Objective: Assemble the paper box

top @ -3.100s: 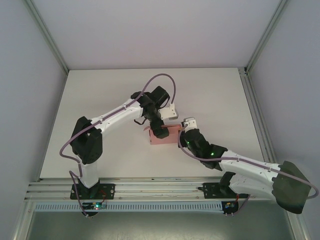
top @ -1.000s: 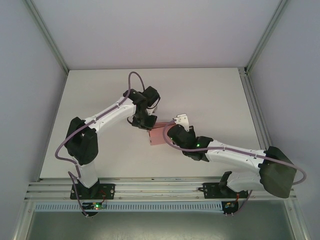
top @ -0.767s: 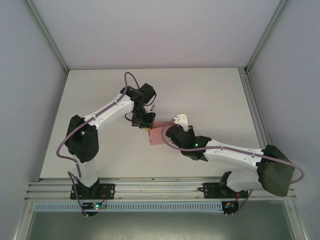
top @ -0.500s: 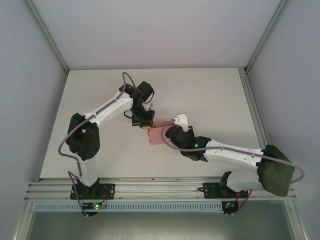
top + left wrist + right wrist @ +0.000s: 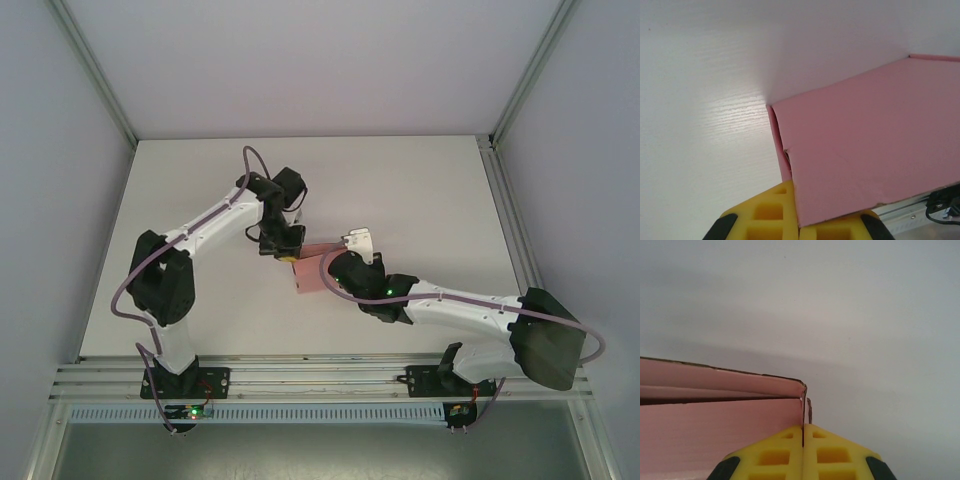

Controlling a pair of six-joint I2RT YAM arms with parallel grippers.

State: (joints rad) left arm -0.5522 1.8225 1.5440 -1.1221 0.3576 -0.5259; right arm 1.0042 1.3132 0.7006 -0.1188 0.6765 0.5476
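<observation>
Squarely between left hand (image 5: 796,230), right hand (image 5: 803,436): paper box (image 5: 865,150), edges pinched.

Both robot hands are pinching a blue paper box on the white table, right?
Not quite: the box is pink, not blue, as the top view shows. The left hand and right hand do both pinch it on the white table.

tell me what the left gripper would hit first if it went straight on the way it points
The paper box: the left gripper is shut on its edge, so pink card lies directly ahead. Beyond it probably the white table, though depth is unclear.
</observation>
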